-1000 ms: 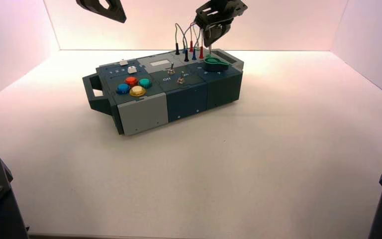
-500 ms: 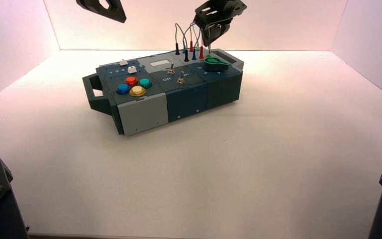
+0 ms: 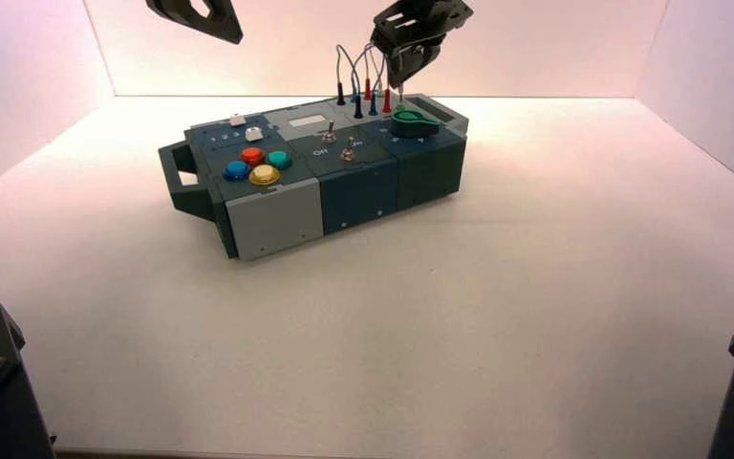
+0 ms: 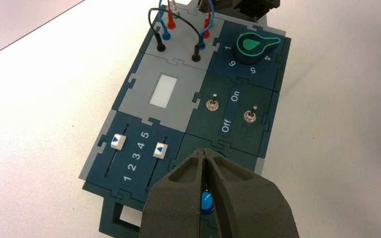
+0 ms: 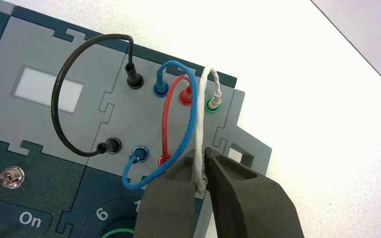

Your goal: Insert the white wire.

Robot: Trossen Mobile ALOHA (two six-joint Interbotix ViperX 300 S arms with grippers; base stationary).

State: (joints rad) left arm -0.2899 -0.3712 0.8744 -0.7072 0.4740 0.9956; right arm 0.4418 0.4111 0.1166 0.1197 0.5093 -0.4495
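The right claw (image 5: 200,171) is pinching the white wire (image 5: 199,130) near its loose plug, holding it above the box (image 3: 363,186) for insertion, while the shut, empty left claw (image 4: 206,198) is hovering idle.

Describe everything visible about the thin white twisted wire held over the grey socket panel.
The thin white twisted wire looks like pale twisted strands. One end carries a small whitish pin plug seated in the green-ringed socket at the grey socket panel's far corner. From there it arches up and runs down between the dark foam-padded fingers of the right gripper, which is shut on it near its free end, raised above the panel. It passes beside the blue wire loop; contact between them is unclear.
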